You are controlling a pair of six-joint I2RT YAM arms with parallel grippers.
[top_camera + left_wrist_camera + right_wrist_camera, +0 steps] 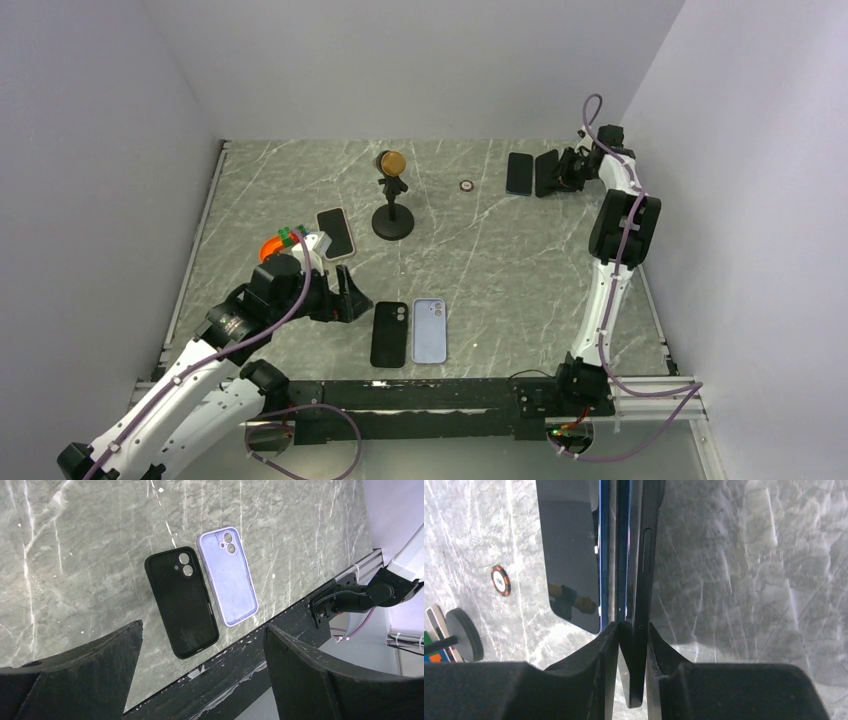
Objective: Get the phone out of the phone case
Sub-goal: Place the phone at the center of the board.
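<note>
right gripper (pixel 631 627) is pinching the phone case (pixel 644 555) on edge, long axis pointing straight out from jaws, phone (pixel 569 555) lying flat just left of them; left gripper (pixel 202 627) hanging wide open.

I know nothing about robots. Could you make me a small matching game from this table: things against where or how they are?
1 lilac case
2 gold-topped stand
3 left gripper
4 right gripper

a shut on a thin dark case
b lying flat beside the black case
c open
d standing upright

Pairs: 1-b, 2-d, 3-c, 4-a
</note>
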